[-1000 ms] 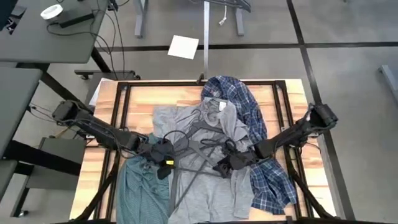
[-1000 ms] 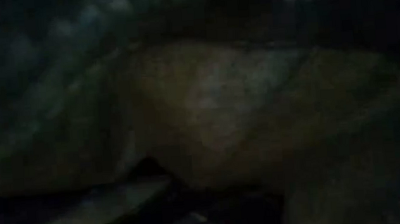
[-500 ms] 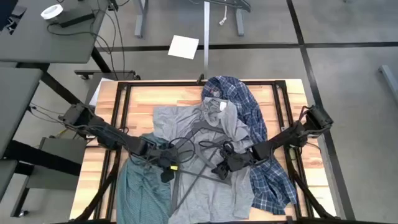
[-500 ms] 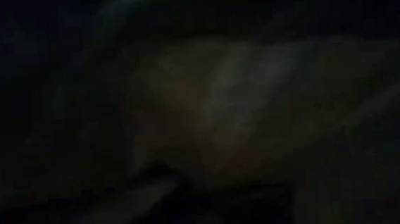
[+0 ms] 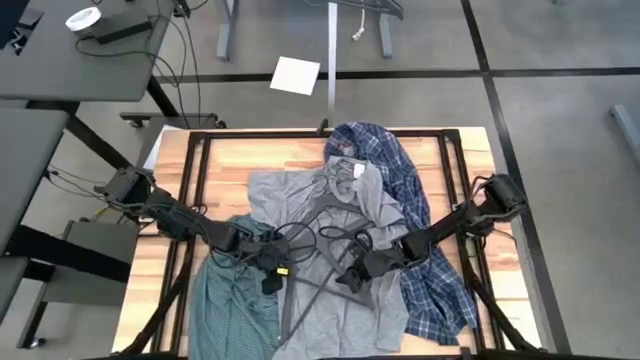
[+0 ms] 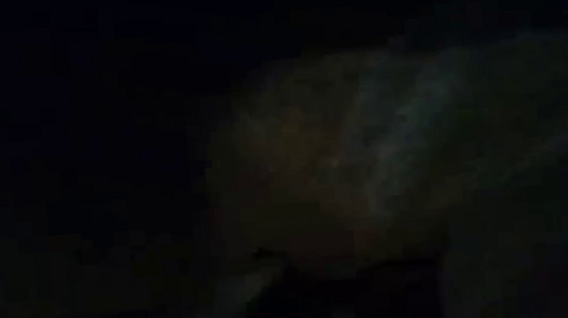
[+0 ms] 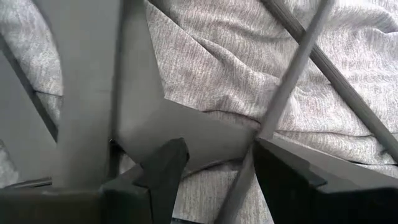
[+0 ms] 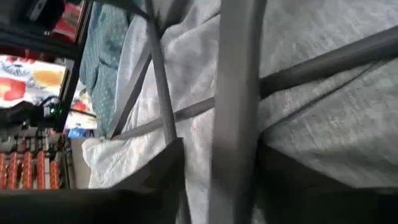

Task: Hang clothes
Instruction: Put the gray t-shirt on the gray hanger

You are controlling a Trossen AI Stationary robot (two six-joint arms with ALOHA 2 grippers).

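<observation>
Grey long-sleeve tee (image 5: 345, 215) lies flat at table centre, blue-white plaid shirt (image 5: 425, 270) beside it on the right, green fine-checked shirt (image 5: 230, 305) on the left; left gripper (image 5: 272, 281) and right gripper (image 5: 348, 281) rest on the tee, each with fingers parted around a thin dark hanger (image 5: 310, 255) bar.

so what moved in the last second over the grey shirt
The left gripper slid toward the near table edge, the right gripper edged leftward, and the hanger shifted with them. The grey tee, plaid shirt and green shirt stayed put.
</observation>
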